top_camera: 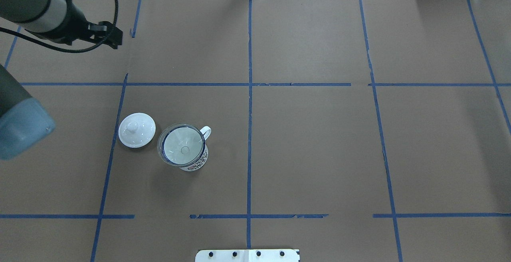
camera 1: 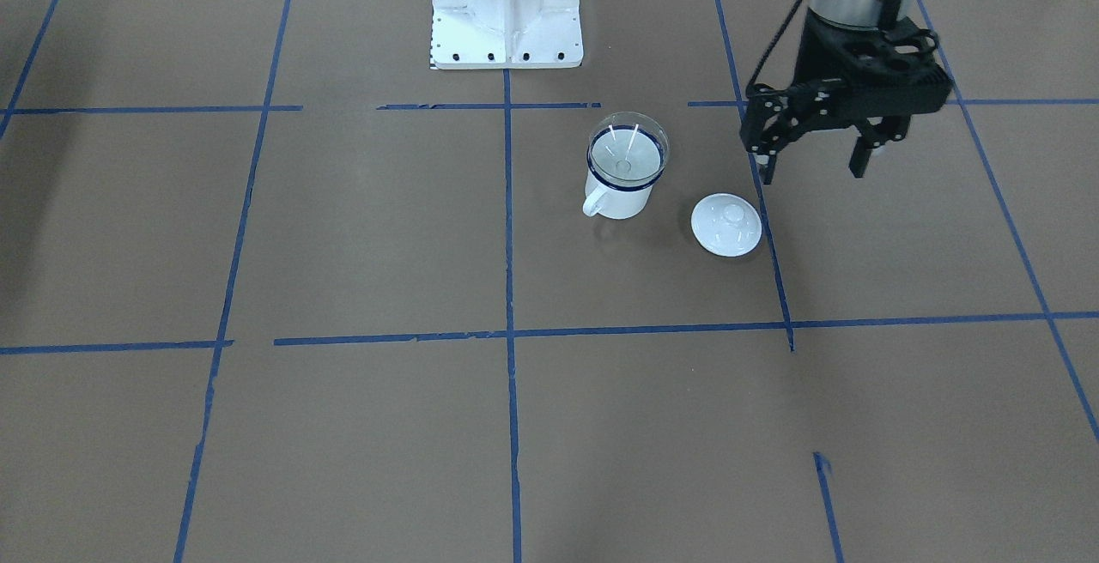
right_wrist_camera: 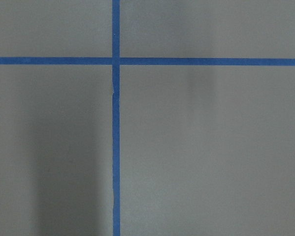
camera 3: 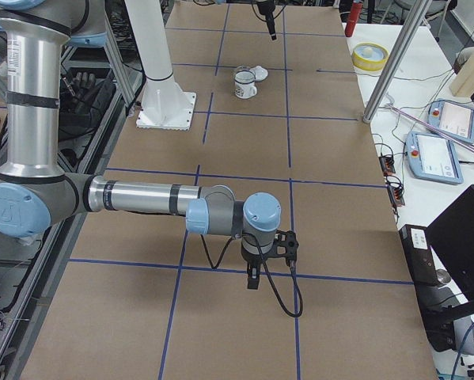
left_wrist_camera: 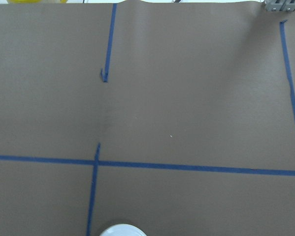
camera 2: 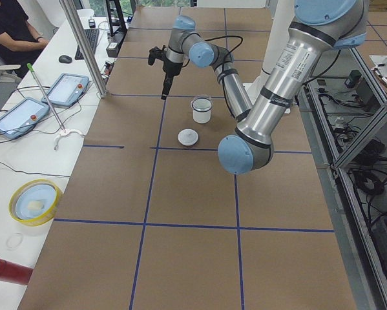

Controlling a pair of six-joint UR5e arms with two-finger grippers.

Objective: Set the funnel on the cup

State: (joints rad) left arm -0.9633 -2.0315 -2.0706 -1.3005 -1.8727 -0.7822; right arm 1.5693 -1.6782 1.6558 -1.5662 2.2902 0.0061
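The clear funnel [camera 1: 627,148] sits upright in the mouth of the white enamel cup [camera 1: 620,196], its bowl resting on the dark blue rim and its stem down inside. Both also show in the overhead view, the funnel [top_camera: 181,145] over the cup [top_camera: 196,163]. My left gripper [camera 1: 814,166] is open and empty. It hangs above the table, away from the cup on the far side of the lid. My right gripper [camera 3: 252,277] shows only in the exterior right view, far from the cup, and it is open.
A round white knobbed lid [camera 1: 726,224] lies flat on the table beside the cup, on my left gripper's side. The robot's white base [camera 1: 506,14] stands behind the cup. Blue tape lines cross the brown table.
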